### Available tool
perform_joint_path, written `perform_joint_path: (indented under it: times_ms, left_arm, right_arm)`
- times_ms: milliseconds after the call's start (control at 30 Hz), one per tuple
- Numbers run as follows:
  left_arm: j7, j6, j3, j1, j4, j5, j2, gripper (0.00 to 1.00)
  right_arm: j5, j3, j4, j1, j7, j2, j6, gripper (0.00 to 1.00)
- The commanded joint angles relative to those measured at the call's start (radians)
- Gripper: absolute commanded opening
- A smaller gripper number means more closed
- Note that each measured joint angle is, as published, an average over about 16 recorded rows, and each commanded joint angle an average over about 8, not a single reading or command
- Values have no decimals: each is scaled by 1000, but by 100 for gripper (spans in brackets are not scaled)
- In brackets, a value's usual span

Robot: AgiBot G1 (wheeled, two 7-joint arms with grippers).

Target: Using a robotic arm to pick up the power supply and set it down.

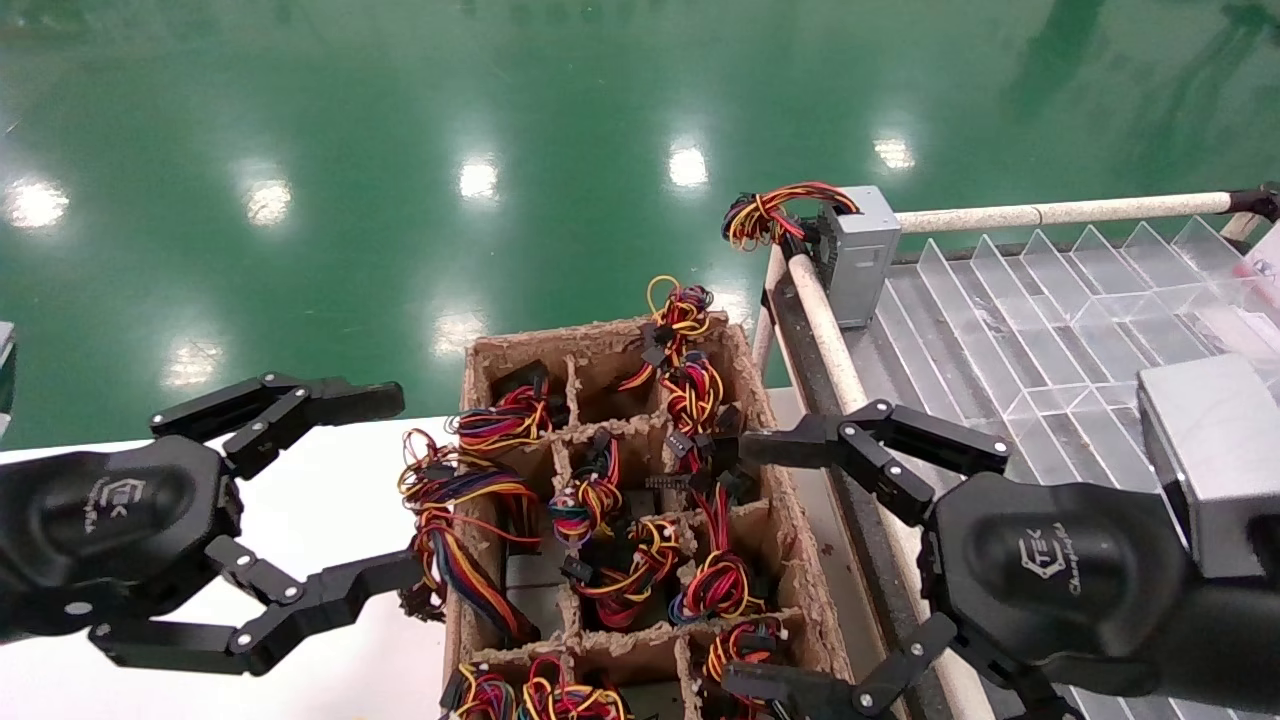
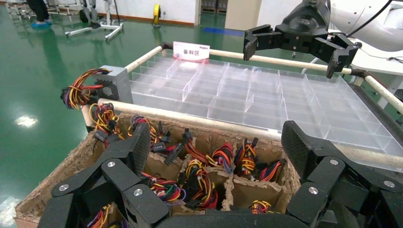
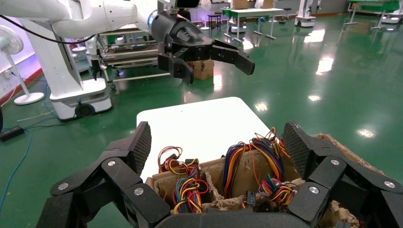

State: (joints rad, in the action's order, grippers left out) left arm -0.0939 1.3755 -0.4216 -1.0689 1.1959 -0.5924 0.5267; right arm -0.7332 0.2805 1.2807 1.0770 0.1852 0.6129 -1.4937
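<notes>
One small grey metal power supply (image 1: 858, 255) with coloured wires already stands at the clear divided tray's (image 1: 1050, 330) far corner; others fill the brown cardboard crate (image 1: 790, 500). Both black claws, left (image 1: 330, 500) and right (image 1: 760, 560), hover open and empty beside it, so the next pick seems unstarted.

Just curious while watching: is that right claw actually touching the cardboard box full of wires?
Cannot tell. In the head view the open right gripper overlaps the cardboard box; neither that nor the right wrist view shows contact or gap plainly.
</notes>
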Motion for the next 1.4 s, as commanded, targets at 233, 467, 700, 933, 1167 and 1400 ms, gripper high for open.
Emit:
perform_joint_path:
  times_ms: [233,467,700,933,1167,1400]
  left_arm:
    - [0,0,0,0,0,0,0,100]
    - [0,0,0,0,0,0,0,81]
    - [0,0,0,0,0,0,0,0]
    - [0,0,0,0,0,0,0,0]
    - [0,0,0,0,0,0,0,0]
    - [0,0,0,0,0,0,0,0]
  right_arm:
    - [0,0,0,0,0,0,0,100]
    - [0,0,0,0,0,0,0,100]
    - [0,-1,0,2,-2,1,2,100]
    - [-57,8,-16,21,26,26,116,100]
    - [-223,71,-46,99,164,92,349,100]
    - [-396,168,-131,220,318,190,491,99]
